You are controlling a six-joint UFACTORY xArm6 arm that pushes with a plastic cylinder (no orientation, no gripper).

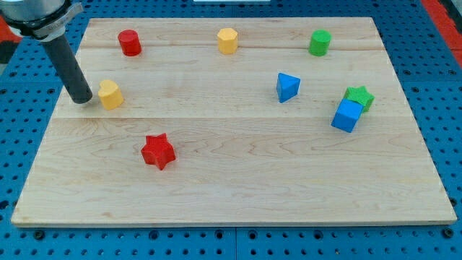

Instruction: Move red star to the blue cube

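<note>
1. red star (158, 151) lies flat on the wooden board (238, 180), lower left part of the view, nothing touching it.
2. blue cube (347, 115) sits well apart from it, toward the view's right, touching or just beside the green star (359, 97) behind it.
3. my tip (81, 100) is down at the board's left edge, just left of the yellow block (110, 94), which looks heart-like. Cannot tell if they touch. Tip is above-left of the red star, clear of it. The rod is bare, with nothing on it that could clamp or carry.
4. Other blocks: blue wedge-like block (287, 87) right of centre; red cylinder (130, 42), yellow hexagonal block (227, 40) and green cylinder (320, 42) in a row along the view's top.
5. Board: pale wood, visible grain, made of joined planks, smooth finish. Blocks look matte, solid colours.
6. Under and around the board: blue perforated mat (22, 144) with a regular grid of holes. A strip of red shows at the view's top right corner.
</note>
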